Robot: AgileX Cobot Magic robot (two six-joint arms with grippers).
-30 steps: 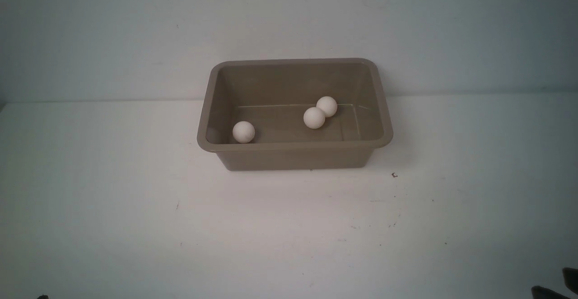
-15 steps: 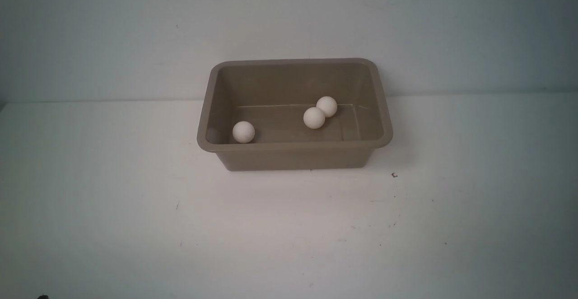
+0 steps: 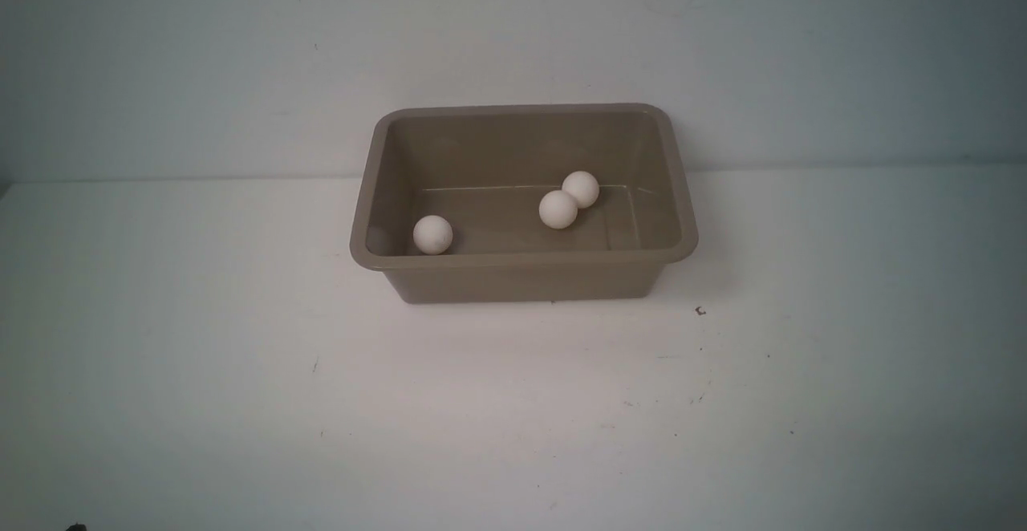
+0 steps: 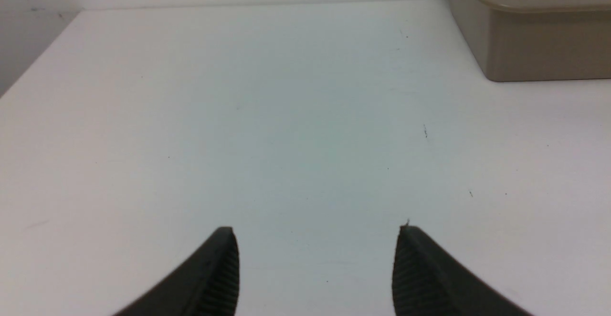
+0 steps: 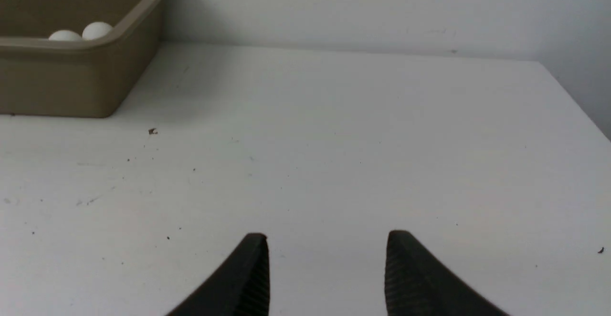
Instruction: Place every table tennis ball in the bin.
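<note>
Where the white, matte, lightly speckled tabletop (image 3: 241,370) meets the pale wall, one rectangular taupe plastic bin (image 3: 523,278) stands: rounded corners, sloping smooth walls, flared rim, open top.

Contents of bin, front view: three small, smooth, matte white table tennis balls. One ball (image 3: 433,234) lies near the bin's front-left corner. Two more, a nearer ball (image 3: 558,209) and a farther ball (image 3: 581,188), rest touching one another right of centre, toward the back wall. A fourth ball is not visible in any view.

Left gripper (image 4: 317,232): two dark, tapering fingers with ribbed inner faces, tips standing well apart with bare tabletop between them; nothing held, nothing touched. The bin's corner appears at the edge of its wrist view, well apart from the fingers.

Right gripper (image 5: 327,237): same dark ribbed fingers, tips likewise separated by a clear gap over bare table; empty, touching nothing. Its wrist view shows the bin far off, two ball tops peeping over the rim.
</note>
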